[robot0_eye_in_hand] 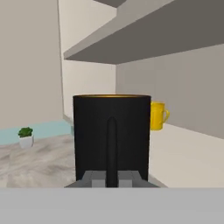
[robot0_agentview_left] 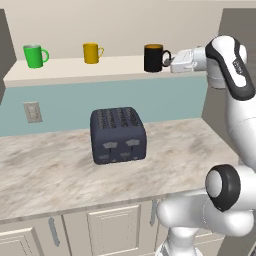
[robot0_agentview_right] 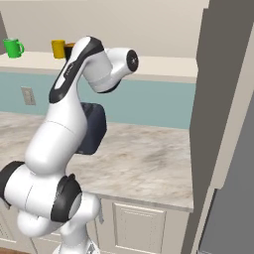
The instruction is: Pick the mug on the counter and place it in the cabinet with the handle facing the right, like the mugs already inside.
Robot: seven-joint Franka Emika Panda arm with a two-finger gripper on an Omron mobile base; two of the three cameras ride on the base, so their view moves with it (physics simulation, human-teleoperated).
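Observation:
The black mug [robot0_agentview_left: 153, 58] with its orange rim stands upright near the middle of the cabinet [robot0_agentview_left: 65, 70] shelf board; I cannot tell whether it rests on the board or hangs just over it. Its handle [robot0_agentview_left: 165, 57] points right, and my gripper [robot0_agentview_left: 169, 61] is shut on it from the right. In the hand view the mug [robot0_eye_in_hand: 92, 131] is close in front, with the handle [robot0_eye_in_hand: 112, 144] running down between the fingertips of my gripper [robot0_eye_in_hand: 112, 179]. Left of the black mug on the same shelf are the yellow mug [robot0_agentview_left: 92, 52] and the green mug [robot0_agentview_left: 35, 55], their handles to the right.
A dark four-slot toaster [robot0_agentview_left: 118, 135] sits mid-counter [robot0_agentview_left: 60, 165] under the shelf. A wall socket [robot0_agentview_left: 32, 111] is on the blue backsplash. A tall grey panel [robot0_agentview_right: 223, 109] bounds the counter on the right. A small potted plant [robot0_eye_in_hand: 25, 136] stands far off on the counter.

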